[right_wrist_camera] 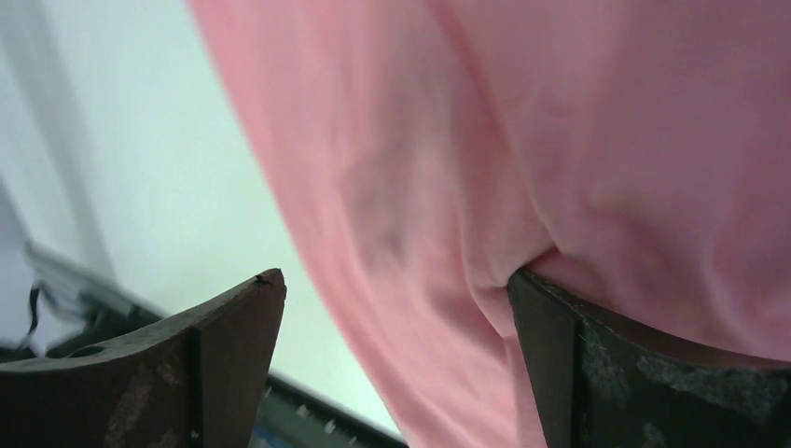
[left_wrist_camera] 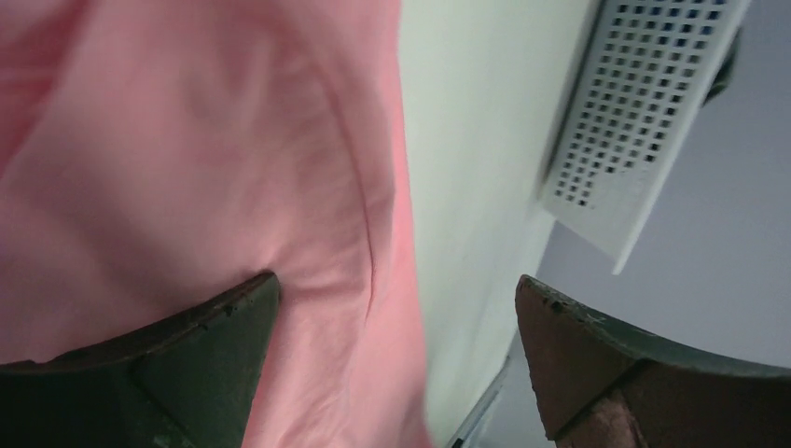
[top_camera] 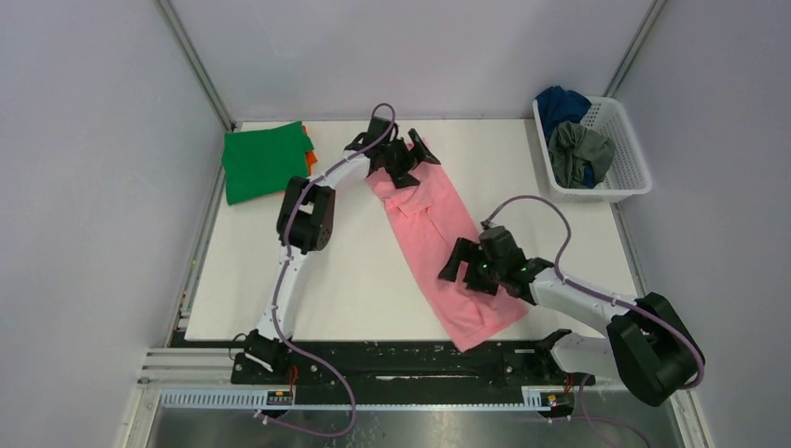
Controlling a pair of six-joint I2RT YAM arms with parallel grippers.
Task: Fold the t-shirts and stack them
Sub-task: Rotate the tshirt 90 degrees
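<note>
Pink t-shirt [top_camera: 446, 245] lies stretched diagonally across mid-table with both arms on it: the left gripper [left_wrist_camera: 396, 278] at its far end, the right gripper [right_wrist_camera: 396, 273] toward its near end. Each has jaws spread wide astride an edge of the cloth, holding nothing. This looks like straightening the shirt; next, both must stay open and slide it round until it lies straight.

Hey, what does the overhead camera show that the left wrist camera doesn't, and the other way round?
Only overhead: the green t-shirt with the orange t-shirt peeking out beside it, and the right hand. Only left wrist: that the left hand has one finger against cloth. Both: the pink t-shirt, the white basket, the table.
</note>
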